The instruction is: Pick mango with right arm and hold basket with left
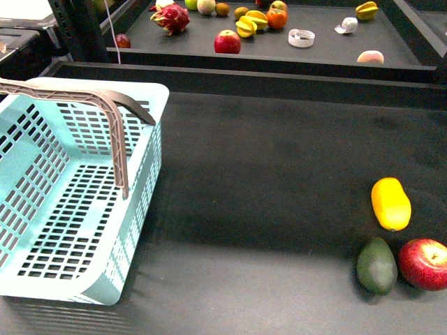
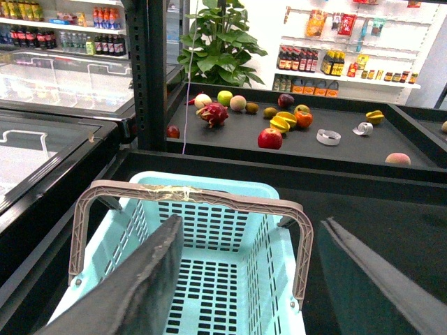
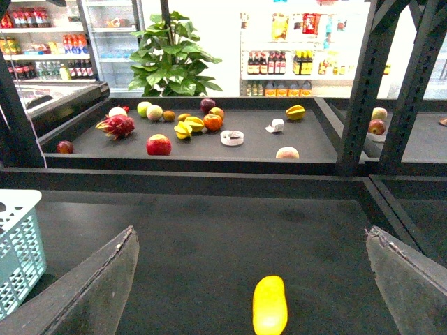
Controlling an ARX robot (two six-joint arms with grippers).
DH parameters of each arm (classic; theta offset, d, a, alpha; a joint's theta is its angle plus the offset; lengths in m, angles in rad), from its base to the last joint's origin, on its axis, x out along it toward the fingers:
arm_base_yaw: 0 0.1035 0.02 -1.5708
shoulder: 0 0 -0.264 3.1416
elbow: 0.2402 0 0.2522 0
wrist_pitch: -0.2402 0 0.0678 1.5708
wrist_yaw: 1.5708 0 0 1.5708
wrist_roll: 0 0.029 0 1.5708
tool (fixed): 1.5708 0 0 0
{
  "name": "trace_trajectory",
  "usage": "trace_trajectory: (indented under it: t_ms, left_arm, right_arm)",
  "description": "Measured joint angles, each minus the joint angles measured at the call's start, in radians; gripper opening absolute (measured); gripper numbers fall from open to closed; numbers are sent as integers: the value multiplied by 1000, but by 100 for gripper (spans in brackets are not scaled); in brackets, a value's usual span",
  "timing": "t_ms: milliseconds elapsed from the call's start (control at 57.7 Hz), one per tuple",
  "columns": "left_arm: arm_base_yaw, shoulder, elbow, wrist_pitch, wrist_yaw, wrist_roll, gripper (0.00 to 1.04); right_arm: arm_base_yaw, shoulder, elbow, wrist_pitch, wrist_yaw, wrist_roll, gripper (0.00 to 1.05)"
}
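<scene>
Mango position: the smooth yellow-orange oval mango [image 1: 391,203] lies on the dark tabletop [image 1: 279,160], far right and well apart from the light blue slotted plastic basket [image 1: 143,209].
Neighbours: a dark green avocado [image 1: 377,265] and a red apple [image 1: 424,264] sit just beside its near end.
Right gripper [image 3: 250,234]: fingers spread wide and empty; the mango lies centred between them.
Left gripper [image 2: 251,222]: fingers spread and empty, above the basket with the grey-brown handle [image 2: 188,195] ahead.
Step (our judgement): reach, not yet grasp.
Technique: we would pinch across the mango's narrow width at mid-length, clear of the avocado. Smooth skin may slip, so we would close gently.
</scene>
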Motion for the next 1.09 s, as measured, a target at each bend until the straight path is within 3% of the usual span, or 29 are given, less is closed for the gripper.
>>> trace_trajectory:
  t_ms: [191, 936, 971, 1057, 1092]
  left_arm:
    - [0, 0, 0, 0, 0, 1, 100]
    - [0, 0, 0, 0, 0, 1, 99]
    - [20, 10, -1, 12, 70, -20, 99]
    - [136, 159, -1, 168, 403, -156, 99]
    - [144, 298, 2, 272, 419, -230, 99]
  right_arm:
    - [0, 0, 0, 0, 0, 0, 97]
    - [0, 0, 0, 0, 0, 0, 97]
    - [0, 0, 0, 0, 0, 0, 97]
    - [0, 0, 0, 0, 0, 0, 97]
    - [0, 0, 0, 0, 0, 0, 97]
